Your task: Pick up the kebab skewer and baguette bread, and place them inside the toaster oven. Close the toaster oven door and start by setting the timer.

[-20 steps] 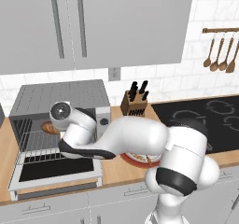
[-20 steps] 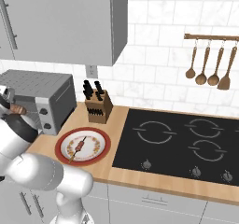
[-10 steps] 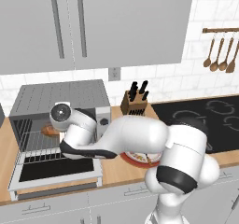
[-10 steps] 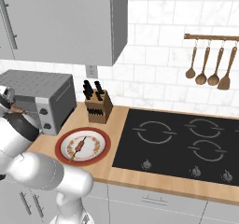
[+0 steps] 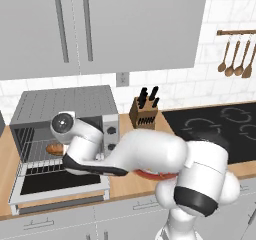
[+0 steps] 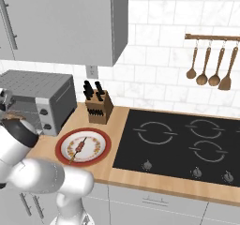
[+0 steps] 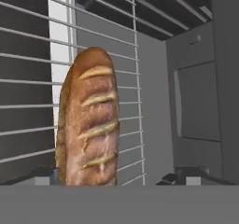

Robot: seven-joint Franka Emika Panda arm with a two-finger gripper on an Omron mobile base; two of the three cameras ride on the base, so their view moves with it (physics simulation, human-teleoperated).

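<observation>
One baguette bread [image 7: 88, 122] lies on the wire rack [image 7: 126, 78] inside the toaster oven [image 5: 65, 106], its long axis running away from our gripper [image 7: 109, 177], whose spread fingers no longer grip it. Right base view alone shows the kebab skewer [image 6: 80, 147] on the plate [image 6: 61, 146].

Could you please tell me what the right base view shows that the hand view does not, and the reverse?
Right base view alone: the kebab skewer lying on a red-rimmed plate, a knife block, the cooktop. Hand view alone: the baguette bread lying on the wire rack, with the tool open around its near end. Both share the toaster oven.
</observation>
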